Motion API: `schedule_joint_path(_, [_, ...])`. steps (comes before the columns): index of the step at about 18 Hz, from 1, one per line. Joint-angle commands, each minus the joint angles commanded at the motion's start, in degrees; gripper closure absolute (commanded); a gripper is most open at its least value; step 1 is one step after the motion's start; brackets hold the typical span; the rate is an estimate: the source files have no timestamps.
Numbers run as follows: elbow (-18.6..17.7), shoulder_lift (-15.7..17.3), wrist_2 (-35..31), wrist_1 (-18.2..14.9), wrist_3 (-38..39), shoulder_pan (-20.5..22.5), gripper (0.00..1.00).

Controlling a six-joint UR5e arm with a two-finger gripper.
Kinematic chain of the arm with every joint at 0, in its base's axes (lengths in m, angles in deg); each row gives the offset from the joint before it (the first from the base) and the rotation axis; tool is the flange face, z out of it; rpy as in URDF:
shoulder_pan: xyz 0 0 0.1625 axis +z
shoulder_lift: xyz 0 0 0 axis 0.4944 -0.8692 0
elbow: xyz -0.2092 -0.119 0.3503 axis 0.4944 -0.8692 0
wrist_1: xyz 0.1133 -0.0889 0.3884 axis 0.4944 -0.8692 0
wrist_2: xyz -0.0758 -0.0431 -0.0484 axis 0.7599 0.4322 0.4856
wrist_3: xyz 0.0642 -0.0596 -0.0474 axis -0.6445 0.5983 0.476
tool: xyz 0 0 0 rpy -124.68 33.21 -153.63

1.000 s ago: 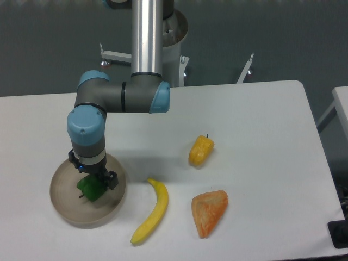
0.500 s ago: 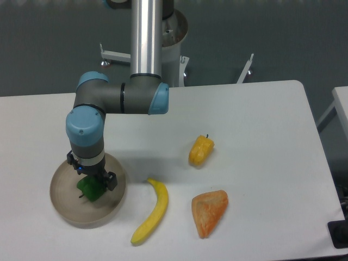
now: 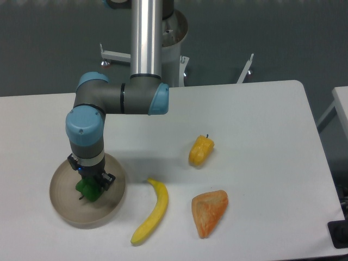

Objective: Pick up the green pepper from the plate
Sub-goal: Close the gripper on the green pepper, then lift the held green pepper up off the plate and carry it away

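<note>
Glossy green pepper (image 3: 87,190), seemingly matt plate (image 3: 65,209).

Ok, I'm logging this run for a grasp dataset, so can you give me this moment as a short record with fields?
target: green pepper, on the plate
gripper: gripper down at the pepper, fingers either side; closure not clear
plate position: front left of the table
other items: yellow pepper, banana, orange wedge-shaped item, all off the plate
task status: pepper not visibly lifted
</note>
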Motion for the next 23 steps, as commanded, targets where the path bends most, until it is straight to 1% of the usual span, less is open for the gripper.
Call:
schedule_joint_path(6, [0.44, 0.88, -0.09, 0.00, -1.31, 0.17, 0.64])
schedule_joint_path(8, [0.53, 2.45, -0.09, -0.26, -3.07, 1.22, 0.64])
schedule_joint_path(10, [0.62, 4.30, 0.00, -0.79, -3.60, 3.42, 0.64])
schedule_joint_path(12, [0.53, 5.62, -0.17, -0.88, -5.17, 6.14, 0.64])
schedule_joint_path(13, [0.53, 6.15, -0.18, -1.05, -7.19, 7.54, 0.64])
schedule_joint_path(15, [0.35, 7.46, -0.18, -1.75, -12.28, 10.97, 0.64])
schedule_joint_path(18, [0.62, 9.14, -0.18, -3.77, -19.75, 17.03, 0.64])
schedule_joint_path(23, [1.93, 8.88, -0.18, -3.78, -29.16, 25.91, 0.64])
